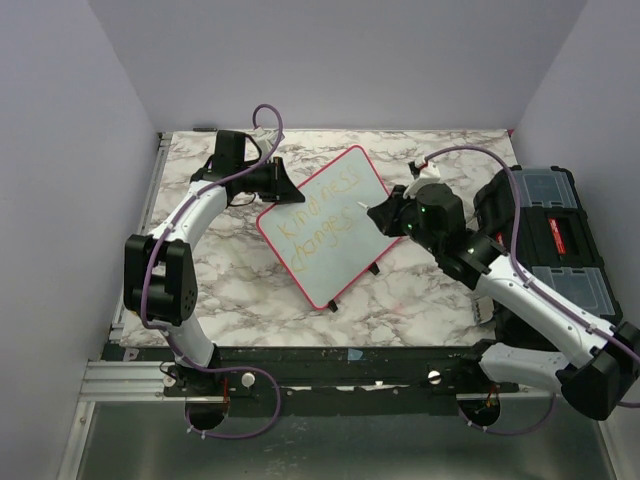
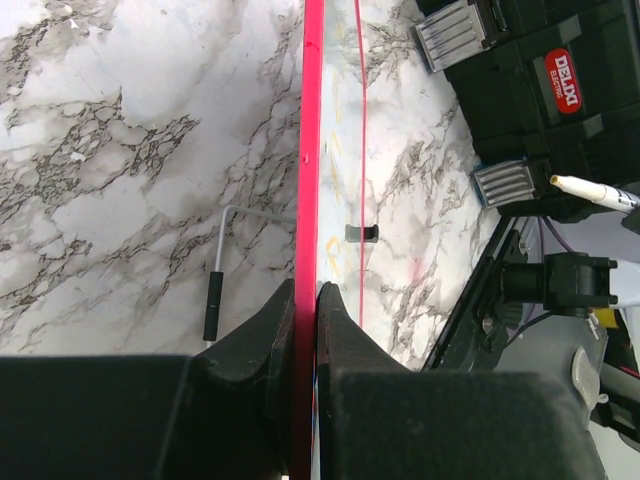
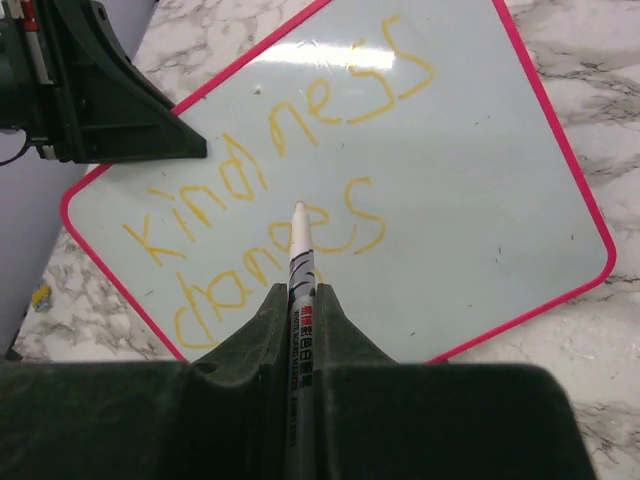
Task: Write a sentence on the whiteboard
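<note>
Two arms share the job on a marble-patterned table (image 1: 230,275). At left, the left gripper (image 1: 275,180) is closed hard on the upper-left rim of the whiteboard (image 1: 345,255), which sits near the table's middle and appears tipped up off the surface. Across its face runs the sentence (image 1: 318,215), two faint yellow lines reading "kindness" and "changes". At right, the right gripper (image 1: 385,212) is shut on a white marker (image 3: 300,240), tip poised over the last letters of "changes"; whether it touches cannot be told. A black toolbox (image 1: 545,230) stands on the table at its right edge. The writing step looks mid-course, the phrase seemingly unfinished. The next move likely calls for carrying the tip to bare board beyond or below "changes" and pressing lightly while the left grip steadies the frame.
</note>
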### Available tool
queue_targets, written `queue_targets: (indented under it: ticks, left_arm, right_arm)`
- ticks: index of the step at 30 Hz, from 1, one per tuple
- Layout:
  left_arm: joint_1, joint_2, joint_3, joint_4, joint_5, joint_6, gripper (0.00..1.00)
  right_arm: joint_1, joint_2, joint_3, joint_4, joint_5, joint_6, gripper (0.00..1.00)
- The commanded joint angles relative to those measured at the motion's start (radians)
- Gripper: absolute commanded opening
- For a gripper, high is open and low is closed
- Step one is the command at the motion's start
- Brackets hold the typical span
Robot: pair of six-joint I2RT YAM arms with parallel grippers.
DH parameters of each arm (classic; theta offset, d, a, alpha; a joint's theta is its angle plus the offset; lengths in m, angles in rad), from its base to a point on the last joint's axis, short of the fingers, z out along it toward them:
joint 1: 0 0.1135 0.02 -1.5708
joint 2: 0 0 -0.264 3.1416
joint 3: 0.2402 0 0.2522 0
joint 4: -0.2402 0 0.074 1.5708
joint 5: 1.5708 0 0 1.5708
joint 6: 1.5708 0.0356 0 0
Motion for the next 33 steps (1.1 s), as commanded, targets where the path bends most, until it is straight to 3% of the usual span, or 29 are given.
queue_targets:
  ticks: [1,13,33]
  left_arm:
    - [-0.021,-0.038,-0.026,-0.013,-0.11,0.072,0.0]
    - [-0.025,-0.101,0.029,-0.092,-0.133,0.04,0.0]
    - [-0.076,-0.074,0.168,-0.288,-0.275,0.061,0.0]
  right_arm:
    - [0.002,0.012,-0.053,0.012,0.042,-0.003,0.01]
    - [0.002,-0.057,-0.159,0.064,-0.059,0.004,0.01]
    - [0.002,-0.121,-0.216,0.061,-0.083,-0.006,0.01]
